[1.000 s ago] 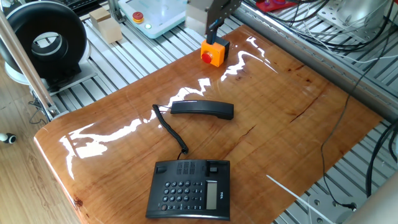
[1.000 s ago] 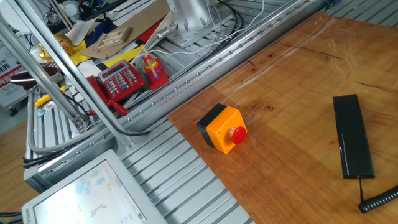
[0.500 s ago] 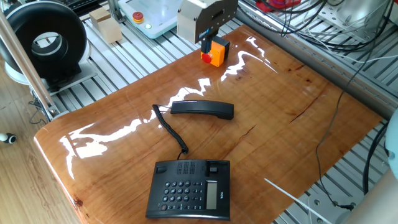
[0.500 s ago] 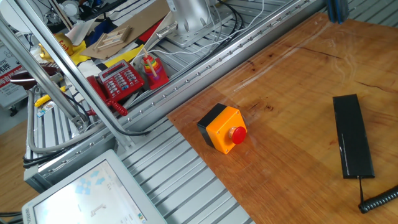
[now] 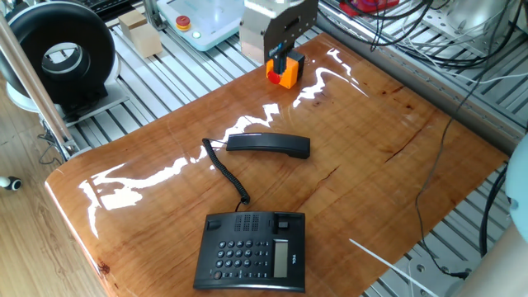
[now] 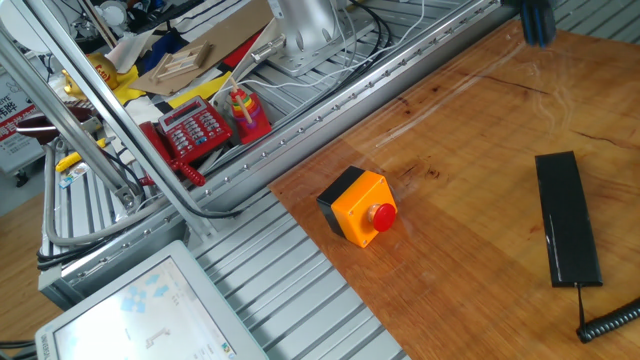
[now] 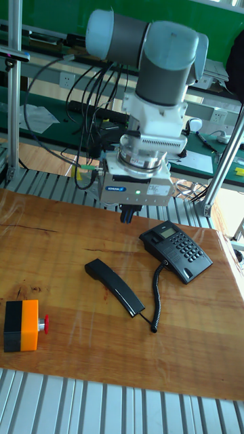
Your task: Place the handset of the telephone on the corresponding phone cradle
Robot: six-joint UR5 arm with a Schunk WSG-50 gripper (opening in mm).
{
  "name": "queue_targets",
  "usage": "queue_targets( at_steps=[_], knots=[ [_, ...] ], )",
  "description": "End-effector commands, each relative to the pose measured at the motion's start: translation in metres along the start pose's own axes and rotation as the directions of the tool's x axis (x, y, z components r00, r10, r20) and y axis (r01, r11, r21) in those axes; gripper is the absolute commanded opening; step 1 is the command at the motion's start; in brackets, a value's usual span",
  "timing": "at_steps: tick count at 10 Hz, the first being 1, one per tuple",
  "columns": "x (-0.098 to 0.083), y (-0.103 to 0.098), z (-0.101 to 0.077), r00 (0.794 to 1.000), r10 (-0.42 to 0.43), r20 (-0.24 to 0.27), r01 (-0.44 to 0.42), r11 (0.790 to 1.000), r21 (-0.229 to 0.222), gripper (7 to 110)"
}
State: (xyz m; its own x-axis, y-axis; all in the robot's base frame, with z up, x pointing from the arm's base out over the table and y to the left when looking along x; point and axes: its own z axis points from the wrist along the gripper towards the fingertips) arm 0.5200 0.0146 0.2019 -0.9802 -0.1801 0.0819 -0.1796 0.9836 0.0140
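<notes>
Handset (image 5: 269, 145) lies flat on the wooden surface (image 5: 371, 165), well apart from the telephone (image 5: 252, 252), joined to it only by the coiled cord (image 5: 227, 173). The phone cradle (image 5: 260, 223), the strip with grille slots next to the keypad, sits bare. So nothing of the task is done yet: grasping, carrying and seating the handset all remain. The gripper (image 7: 129, 215) hangs above the surface with nothing between its fingers, off to the side of the handset and not over it; its jaws stand nearly closed. An orange button box (image 6: 359, 207) sits near the surface's edge, clear of the likely path.
</notes>
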Motion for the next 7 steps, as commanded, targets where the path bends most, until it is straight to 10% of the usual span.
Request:
queue_targets(
  at_steps=[1,7],
  knots=[
    [-0.001,-0.003,0.027,1.000,-0.011,-0.004,0.011,1.000,0.010,7],
    [0.025,0.020,0.084,1.000,0.019,-0.005,-0.019,0.999,0.039,7]
  ],
)
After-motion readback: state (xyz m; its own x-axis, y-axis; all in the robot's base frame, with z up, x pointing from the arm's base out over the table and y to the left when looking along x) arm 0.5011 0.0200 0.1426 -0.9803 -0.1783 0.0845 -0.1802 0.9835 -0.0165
